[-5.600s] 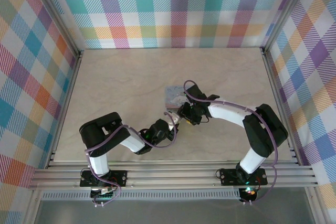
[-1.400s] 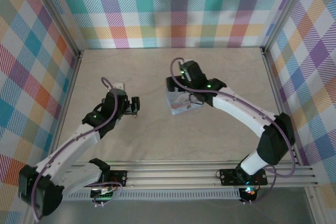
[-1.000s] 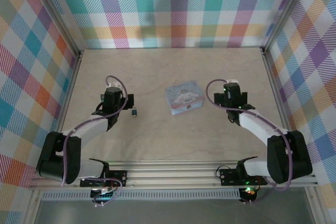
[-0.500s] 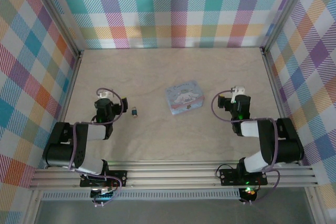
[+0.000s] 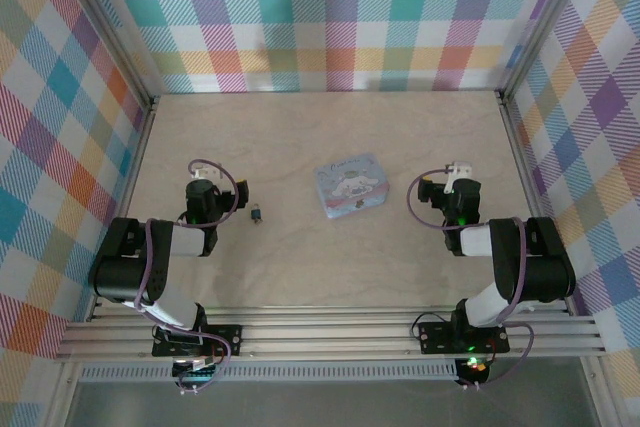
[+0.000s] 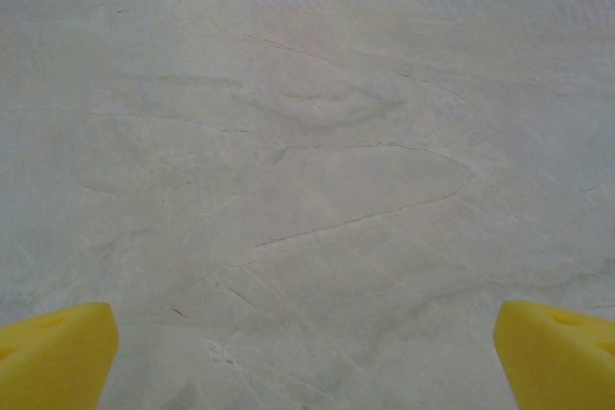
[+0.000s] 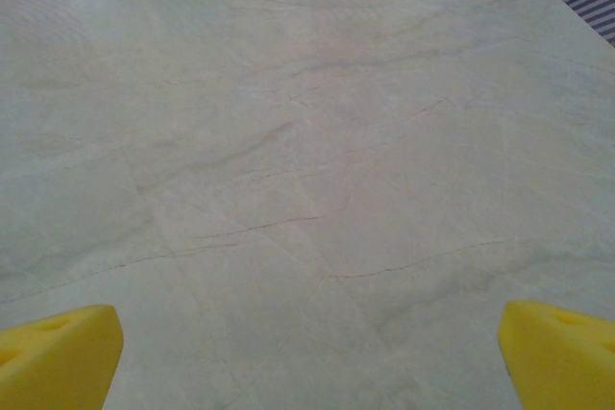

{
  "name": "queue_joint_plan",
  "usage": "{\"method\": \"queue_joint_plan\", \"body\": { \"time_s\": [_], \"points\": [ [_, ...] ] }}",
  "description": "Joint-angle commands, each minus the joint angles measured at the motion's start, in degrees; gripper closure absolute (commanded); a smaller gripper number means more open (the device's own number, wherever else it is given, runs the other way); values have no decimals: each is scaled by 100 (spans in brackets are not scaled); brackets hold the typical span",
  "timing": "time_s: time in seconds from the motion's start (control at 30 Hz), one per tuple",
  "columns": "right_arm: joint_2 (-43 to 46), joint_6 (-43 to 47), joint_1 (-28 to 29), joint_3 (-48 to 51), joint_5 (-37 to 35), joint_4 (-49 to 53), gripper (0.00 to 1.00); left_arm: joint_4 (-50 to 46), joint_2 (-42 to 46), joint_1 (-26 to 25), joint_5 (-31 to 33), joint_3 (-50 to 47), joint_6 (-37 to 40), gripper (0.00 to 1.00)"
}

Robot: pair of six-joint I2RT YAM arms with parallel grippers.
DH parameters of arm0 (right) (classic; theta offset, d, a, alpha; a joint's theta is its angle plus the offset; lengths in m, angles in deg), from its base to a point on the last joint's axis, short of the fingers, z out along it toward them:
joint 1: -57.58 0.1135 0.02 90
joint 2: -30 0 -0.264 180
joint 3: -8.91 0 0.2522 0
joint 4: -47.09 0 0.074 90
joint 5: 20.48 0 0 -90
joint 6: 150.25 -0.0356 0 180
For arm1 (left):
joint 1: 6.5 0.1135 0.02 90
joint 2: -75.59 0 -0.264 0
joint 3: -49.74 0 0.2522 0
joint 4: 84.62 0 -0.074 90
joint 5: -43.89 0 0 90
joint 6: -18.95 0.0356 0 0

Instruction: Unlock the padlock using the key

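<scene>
Padlock (image 5: 256, 214) loose on desk (image 5: 300, 137), left of pale-blue tin (image 5: 351, 185), nothing steadying it. Key too small to pick out; could be at padlock, cannot tell. Left gripper (image 6: 307, 357) just left of padlock, fingers wide apart, empty, over bare desk. Right gripper (image 7: 307, 357) likewise spread and empty, right of tin. Both look parked clear. Shackle open or shut: cannot tell.

Overhead looks down; wrist views skim same table (image 5: 300, 127).
</scene>
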Motion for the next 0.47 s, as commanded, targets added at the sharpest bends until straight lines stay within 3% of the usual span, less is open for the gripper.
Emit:
{"method": "queue_joint_plan", "body": {
  "time_s": [0.0,0.43],
  "points": [
    [47,-81,-22,-78,102,-213,0,6,3,48,-9,65,29,0],
    [47,-84,-22,-78,101,-206,0,0,-1,48,-15,78,26,0]
  ]
}}
